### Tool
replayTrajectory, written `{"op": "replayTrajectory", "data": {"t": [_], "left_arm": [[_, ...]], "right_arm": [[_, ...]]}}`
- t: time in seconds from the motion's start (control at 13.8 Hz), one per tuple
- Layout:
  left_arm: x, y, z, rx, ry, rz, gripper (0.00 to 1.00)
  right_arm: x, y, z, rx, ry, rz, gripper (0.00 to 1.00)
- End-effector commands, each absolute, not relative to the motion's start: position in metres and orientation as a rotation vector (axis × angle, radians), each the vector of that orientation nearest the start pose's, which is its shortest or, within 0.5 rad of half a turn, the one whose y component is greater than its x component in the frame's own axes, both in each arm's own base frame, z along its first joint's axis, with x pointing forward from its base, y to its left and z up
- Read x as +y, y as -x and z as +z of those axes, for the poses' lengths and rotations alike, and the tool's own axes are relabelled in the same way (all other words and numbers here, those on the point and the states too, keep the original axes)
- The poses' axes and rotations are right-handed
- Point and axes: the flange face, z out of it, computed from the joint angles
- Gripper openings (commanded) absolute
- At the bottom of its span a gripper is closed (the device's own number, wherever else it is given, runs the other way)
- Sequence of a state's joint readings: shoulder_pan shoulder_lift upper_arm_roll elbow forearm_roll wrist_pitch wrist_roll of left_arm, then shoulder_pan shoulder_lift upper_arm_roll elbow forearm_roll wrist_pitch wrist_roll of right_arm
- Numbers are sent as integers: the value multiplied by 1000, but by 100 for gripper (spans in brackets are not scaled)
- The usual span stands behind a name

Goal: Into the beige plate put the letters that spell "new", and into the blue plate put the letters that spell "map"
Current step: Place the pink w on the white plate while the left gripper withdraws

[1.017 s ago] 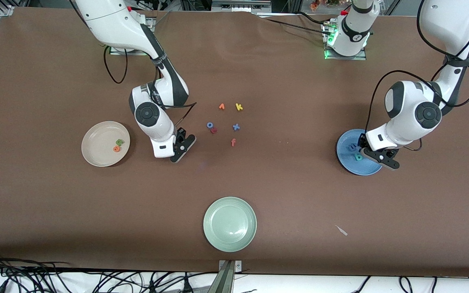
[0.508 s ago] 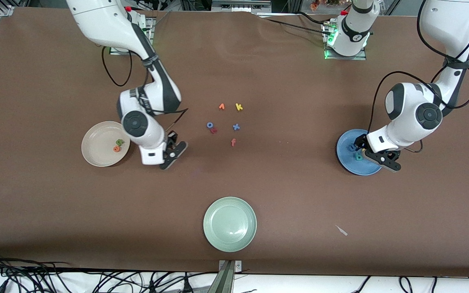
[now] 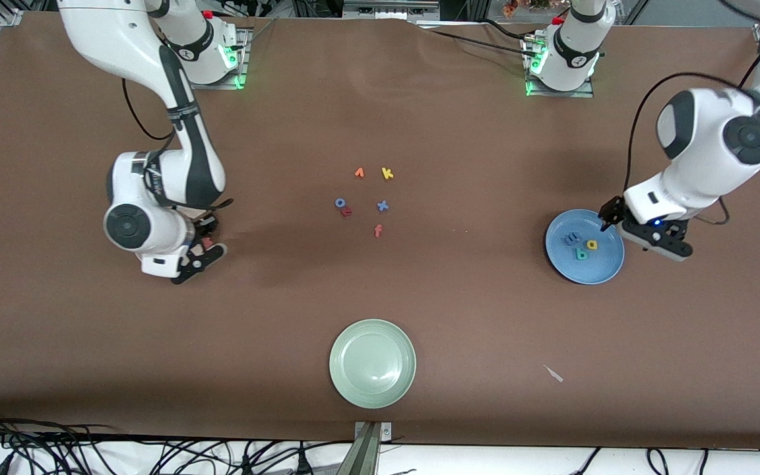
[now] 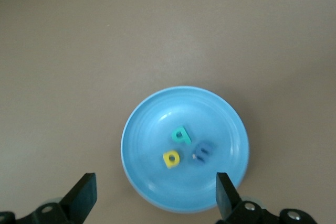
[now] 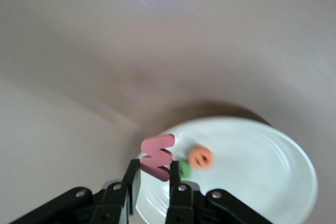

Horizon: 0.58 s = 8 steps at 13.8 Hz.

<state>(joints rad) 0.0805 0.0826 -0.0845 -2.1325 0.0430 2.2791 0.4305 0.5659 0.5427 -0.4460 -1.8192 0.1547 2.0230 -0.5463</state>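
Observation:
In the right wrist view my right gripper point(image 5: 154, 170) is shut on the pinkish-red "w" point(image 5: 157, 156) and hangs over the rim of the beige plate point(image 5: 262, 182). On that plate lie the orange "e" point(image 5: 200, 157) and the green "n" point(image 5: 184, 168). From the front, the right arm hides the plate, and the "w" point(image 3: 207, 243) shows in the right gripper point(image 3: 203, 249). The blue plate point(image 3: 592, 269) holds the blue "m" point(image 3: 572, 239), yellow "a" point(image 3: 592, 245) and teal "p" point(image 3: 580, 254). My left gripper point(image 3: 637, 231) stands open and empty over that plate's rim point(image 4: 152, 182).
Loose letters lie mid-table: orange "v" point(image 3: 359, 173), yellow "k" point(image 3: 387, 173), blue "o" point(image 3: 340, 203) touching a dark red letter point(image 3: 346, 212), blue "x" point(image 3: 382, 206), orange "f" point(image 3: 378, 230). A pale green plate point(image 3: 372, 363) sits nearer the front camera. A small white scrap point(image 3: 553, 373) lies beside it.
The right arm has swung with the "w" from mid-table to over the beige plate. The left gripper has opened, left the yellow "a" in the blue plate and risen.

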Motion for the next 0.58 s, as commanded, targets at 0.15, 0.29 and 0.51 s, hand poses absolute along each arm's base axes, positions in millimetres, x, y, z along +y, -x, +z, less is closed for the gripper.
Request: {"op": "replayTrajectory", "data": {"t": [0.15, 0.29, 0.51], "left_arm": [[-9, -540, 496, 429, 3054, 59, 100], [-18, -537, 543, 334, 3055, 127, 100], [-15, -529, 596, 278, 3062, 178, 100]], "right_arm": [[51, -606, 232, -806, 3039, 549, 33], [53, -608, 235, -796, 3042, 543, 100], [67, -614, 252, -716, 3080, 494, 100]]}}
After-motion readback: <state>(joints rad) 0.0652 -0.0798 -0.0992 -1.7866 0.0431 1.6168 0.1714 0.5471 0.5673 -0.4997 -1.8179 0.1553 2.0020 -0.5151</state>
